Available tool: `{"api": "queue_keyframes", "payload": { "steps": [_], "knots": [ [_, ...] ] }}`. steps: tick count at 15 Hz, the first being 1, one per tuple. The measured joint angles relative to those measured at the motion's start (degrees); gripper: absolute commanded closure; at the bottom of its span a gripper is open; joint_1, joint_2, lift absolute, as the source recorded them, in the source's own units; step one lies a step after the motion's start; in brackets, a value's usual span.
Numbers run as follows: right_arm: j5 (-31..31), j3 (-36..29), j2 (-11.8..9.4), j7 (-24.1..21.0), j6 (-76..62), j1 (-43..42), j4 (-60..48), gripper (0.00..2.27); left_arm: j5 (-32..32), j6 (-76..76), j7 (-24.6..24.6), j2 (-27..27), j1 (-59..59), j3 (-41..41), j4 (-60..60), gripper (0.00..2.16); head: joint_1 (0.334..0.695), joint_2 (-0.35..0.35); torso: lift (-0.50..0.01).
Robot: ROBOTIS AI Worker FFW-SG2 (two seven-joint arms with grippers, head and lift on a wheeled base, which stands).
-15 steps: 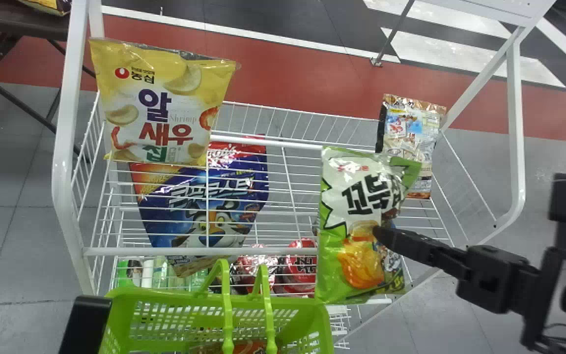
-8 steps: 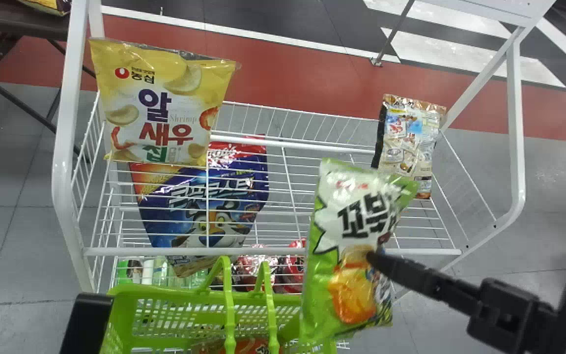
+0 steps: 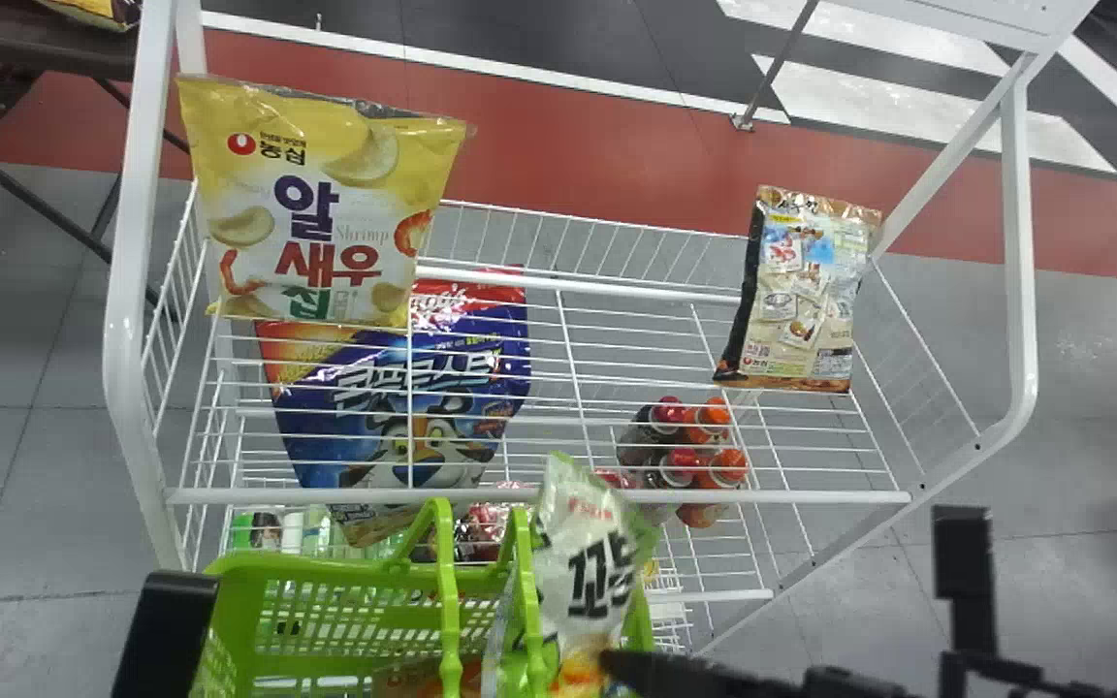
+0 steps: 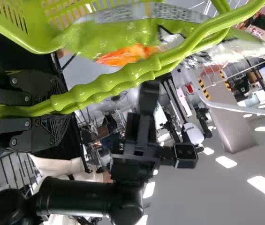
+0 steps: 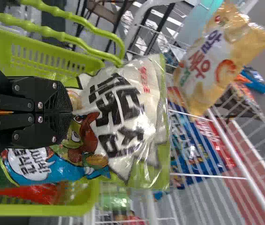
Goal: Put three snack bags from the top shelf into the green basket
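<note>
Over the right end of the green basket, my right gripper holds the green-and-white snack bag, which hangs beside the basket handles. In the right wrist view my right gripper is shut on this bag. A black part of my left gripper stands at the basket's left. In the left wrist view my left gripper is shut on the handles. On the top shelf are a yellow shrimp snack bag, left, and a brown-and-cream bag, right. A red-orange bag lies in the basket.
The white wire shelf has its front rail just behind the basket, with side posts at both ends. Beneath the top shelf are a blue cereal bag and bottles with red and orange caps.
My right gripper has carried the green-and-white bag left and toward the robot, from the shelf's right part to the basket. The bottles below are uncovered. The left arm has hardly moved.
</note>
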Motion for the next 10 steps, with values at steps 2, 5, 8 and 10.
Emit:
{"api": "queue_keyframes", "payload": {
  "steps": [2, 5, 8, 10],
  "knots": [
    [2.09, 3.92, -0.13, 0.35, 0.00, 1.00, 3.45, 2.24, 0.00, -0.46, -0.16, -0.03, 0.00, 0.08, 0.19, 1.78, 0.695, -0.350, -0.047],
    [5.23, 8.62, -0.63, 0.38, 0.00, 1.65, 7.20, 2.24, 0.00, -0.77, -0.34, -0.10, -0.04, 0.12, 0.46, 1.78, 0.695, -0.350, -0.047],
    [8.17, 14.10, -1.70, -0.22, 0.00, 0.90, 10.41, 2.23, 0.00, -0.94, -0.50, -0.13, -0.08, 0.06, 0.54, 1.78, 0.695, -0.350, -0.047],
    [10.81, 18.79, -2.07, -1.51, 0.00, -0.33, 12.10, 1.91, 0.00, -0.95, -0.50, -0.13, 0.07, 0.06, 0.53, 1.78, 0.695, -0.350, -0.047]
  ]
}}
